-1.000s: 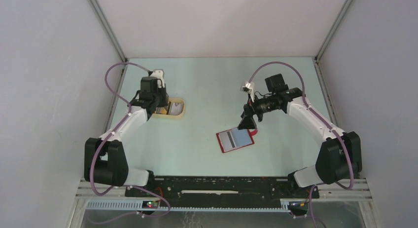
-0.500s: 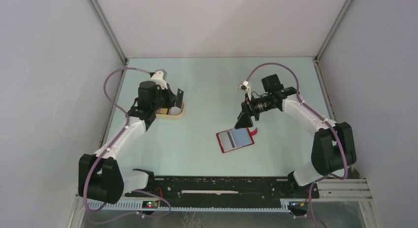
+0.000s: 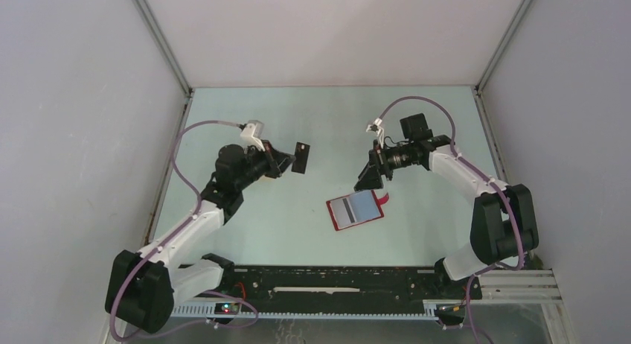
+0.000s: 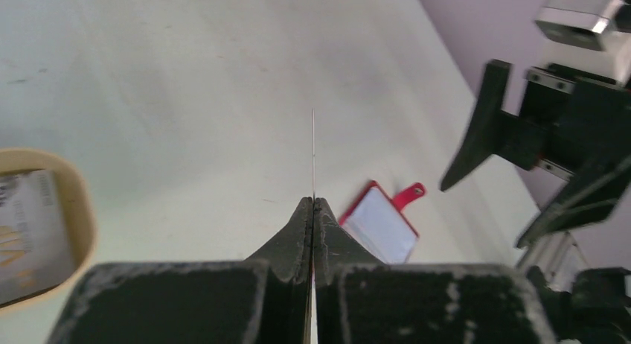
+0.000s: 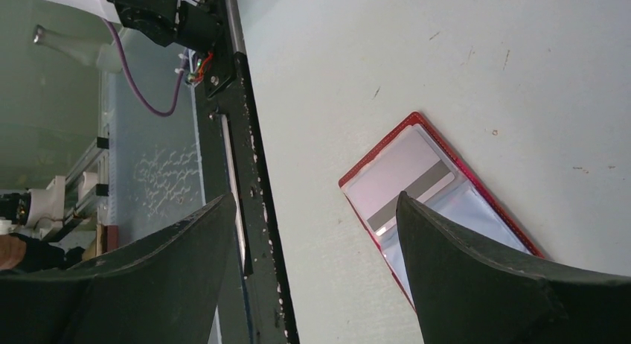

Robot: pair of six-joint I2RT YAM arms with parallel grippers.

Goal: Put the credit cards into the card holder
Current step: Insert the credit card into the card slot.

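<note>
Left pincer (image 4: 313, 206) pinches a dark card (image 3: 300, 157); right pincer (image 3: 370, 182) gapes above card holder (image 3: 356, 210).

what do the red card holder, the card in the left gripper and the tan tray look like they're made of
The card holder: probably vinyl or faux leather, going by its red rim; the pale pocket inside looks like glossy clear plastic.
The dark card: likely stiff plastic, since it juts out flat and is hair-thin edge-on.
The tray: matte tan with a smooth rounded rim; wood or moulded plastic, cannot tell.

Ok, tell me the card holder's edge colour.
Red; the holder shows best in the right wrist view.
</note>
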